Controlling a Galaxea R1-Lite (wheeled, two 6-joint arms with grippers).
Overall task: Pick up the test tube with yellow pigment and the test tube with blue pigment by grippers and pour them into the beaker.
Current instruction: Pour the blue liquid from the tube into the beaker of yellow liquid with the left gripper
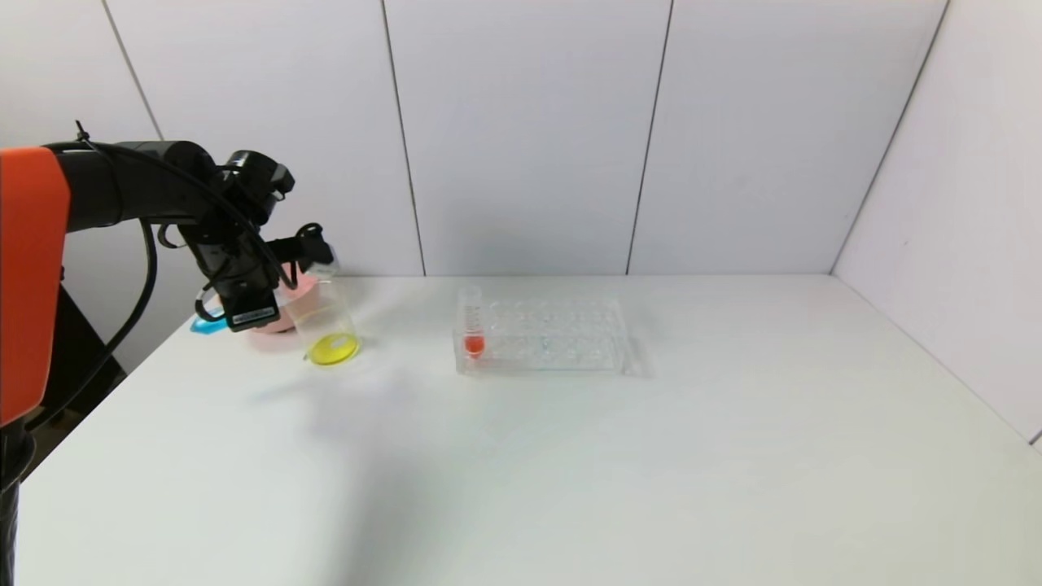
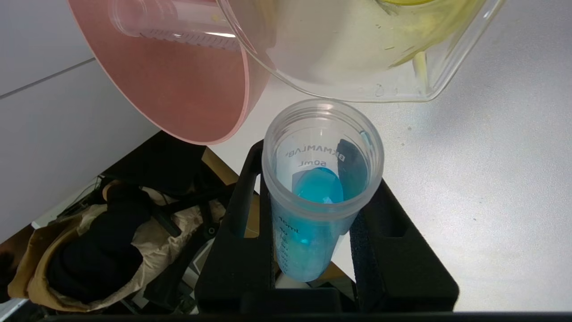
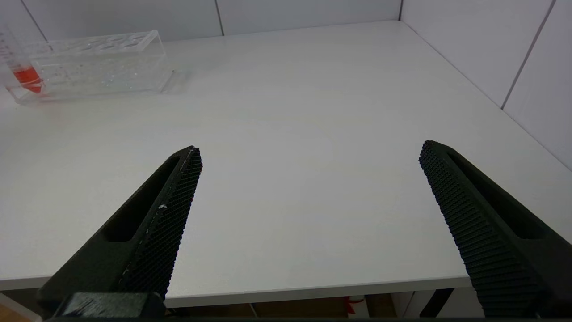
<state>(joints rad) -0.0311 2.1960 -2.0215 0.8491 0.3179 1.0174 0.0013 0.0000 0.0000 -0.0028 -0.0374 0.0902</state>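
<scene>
Left claw (image 2: 319, 250) is clamped on the test tube with blue pigment (image 2: 319, 192), its 2 black fingers (image 2: 237, 232) pressing the tube's sides below the open mouth. In the head view this claw (image 1: 313, 254) hangs at the table's far left corner, over the rim of the beaker (image 1: 326, 321), with the pink bowl (image 1: 281, 313) just behind it.

What the pour turns on is the tube's long axis against the beaker's mouth. In the left wrist view the tube's mouth points toward the beaker (image 2: 357, 49) and sits just beside its glass wall, while the blue liquid lies pooled deep in the tube, well short of the lip. I judge the tube needs more tipping, mouth over the beaker's opening, not against its outside, before any blue runs in.

Yellow liquid already covers the beaker's bottom, and a clear tube (image 2: 174, 22) lies inside the pink bowl, so the yellow half looks done.

Right claw (image 3: 308, 223) hovers with jaws spread wide over bare table (image 3: 286, 112), holding nothing, well apart from the beaker; the rack (image 3: 96, 62) with the orange-red tube (image 3: 27, 76) stands farther off.
</scene>
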